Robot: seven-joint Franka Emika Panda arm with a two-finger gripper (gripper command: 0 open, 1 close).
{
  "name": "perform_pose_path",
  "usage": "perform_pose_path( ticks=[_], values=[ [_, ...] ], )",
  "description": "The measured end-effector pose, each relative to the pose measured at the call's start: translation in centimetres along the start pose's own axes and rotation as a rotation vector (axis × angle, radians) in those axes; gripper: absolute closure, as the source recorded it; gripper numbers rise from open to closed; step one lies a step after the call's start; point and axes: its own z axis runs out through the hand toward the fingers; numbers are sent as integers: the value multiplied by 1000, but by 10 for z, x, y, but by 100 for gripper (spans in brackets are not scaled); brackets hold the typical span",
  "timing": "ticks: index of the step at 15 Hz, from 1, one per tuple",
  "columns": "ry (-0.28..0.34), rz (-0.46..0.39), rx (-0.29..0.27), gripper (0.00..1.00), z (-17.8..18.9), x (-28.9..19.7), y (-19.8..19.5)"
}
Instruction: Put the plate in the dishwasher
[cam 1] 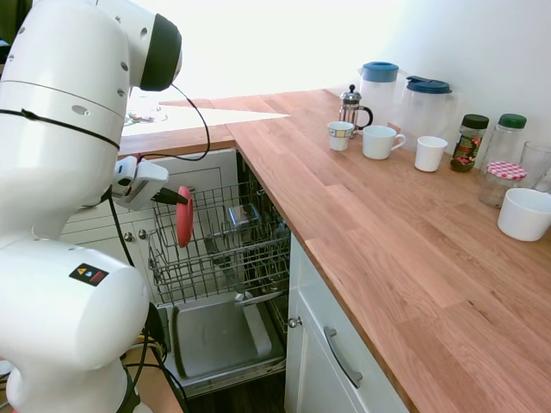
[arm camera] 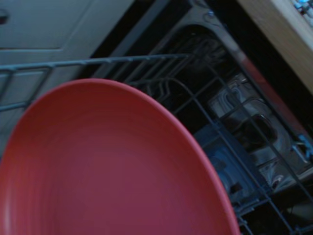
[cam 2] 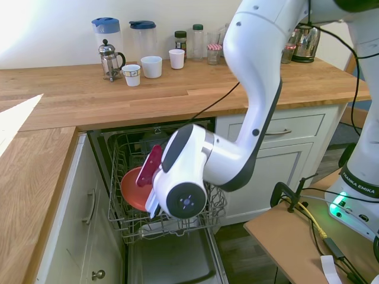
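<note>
Gripping the rim of the plate (cam 1: pixel 184 216), the gripper (cam 1: pixel 176 198) had its jaws closed on it at middle left of the first outside picture. The plate stood on its edge, up and down, its face turned sideways. It hung over the wire rack (cam 1: pixel 225 249) of the open dishwasher (cam 2: pixel 172 260). A small grey basket (cam 1: pixel 244 216) sat in the rack. On the counter (cam 1: pixel 387 224) at upper right stood mugs (cam 1: pixel 380 141), jugs (cam 1: pixel 424 105) and a white bowl (cam 1: pixel 524 213).

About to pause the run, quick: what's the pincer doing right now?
Pincer: shut on the coral-pink plate, holding it on edge over the dishwasher rack.
</note>
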Motion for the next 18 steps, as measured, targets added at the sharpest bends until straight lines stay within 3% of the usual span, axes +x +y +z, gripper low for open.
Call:
perform_pose_path(
  ticks=[1, 2, 12, 18],
  values=[
    [13, 5, 2, 100, -3, 0, -9],
    [19, 9, 0, 0, -2, 3, -13],
    [-34, 47, -59, 0, 21, 11, -10],
    [-91, 47, -71, 0, 11, -3, -10]
  ],
)
